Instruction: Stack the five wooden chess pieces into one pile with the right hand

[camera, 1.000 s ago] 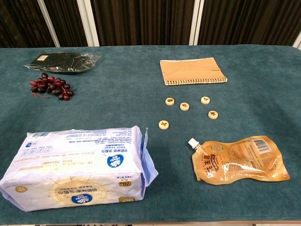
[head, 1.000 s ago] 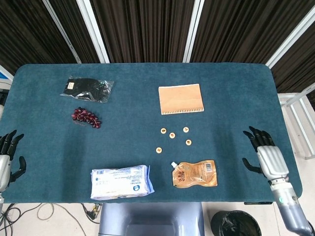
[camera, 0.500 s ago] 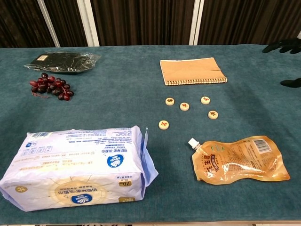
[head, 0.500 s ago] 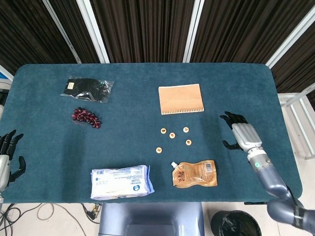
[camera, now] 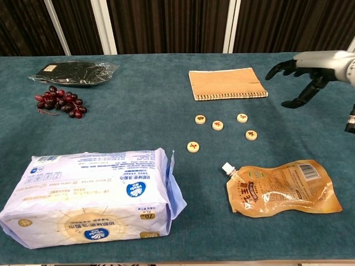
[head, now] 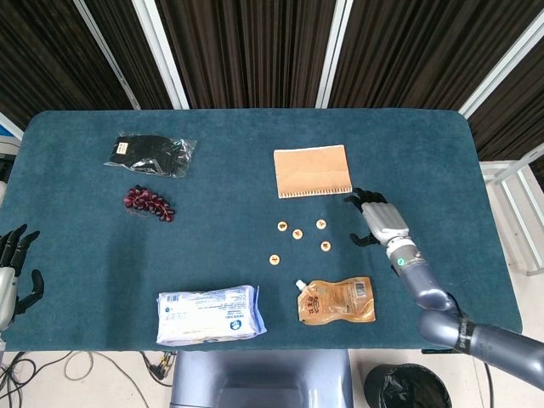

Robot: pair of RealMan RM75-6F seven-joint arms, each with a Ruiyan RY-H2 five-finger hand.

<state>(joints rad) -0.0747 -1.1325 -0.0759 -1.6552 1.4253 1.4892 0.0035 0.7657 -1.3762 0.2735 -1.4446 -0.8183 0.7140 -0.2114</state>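
Chess pieces (head: 300, 236) (five small wooden discs) are seen scattered flat and apart on the table (head: 425, 144), between the notebook (head: 312, 171) and the pouch (head: 337, 299). They are judged light, stiff and smooth, best pinched at the rim. The right hand (head: 374, 219) is held spread and empty beside them.

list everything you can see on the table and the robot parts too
wooden chess pieces: five, pale wood with red marks, loose at table centre, unstacked
notebook: one, tan, spiral-bound, behind the pieces
spouted pouch: one, orange, front right
tissue pack: one, white and blue, front left
grapes: one bunch, dark red, far left
black packet: one, clear-wrapped, behind the grapes
table: one, teal cloth
right hand: one, grey and black, fingers apart, right of the pieces
left hand: one, black fingers, at the left table edge
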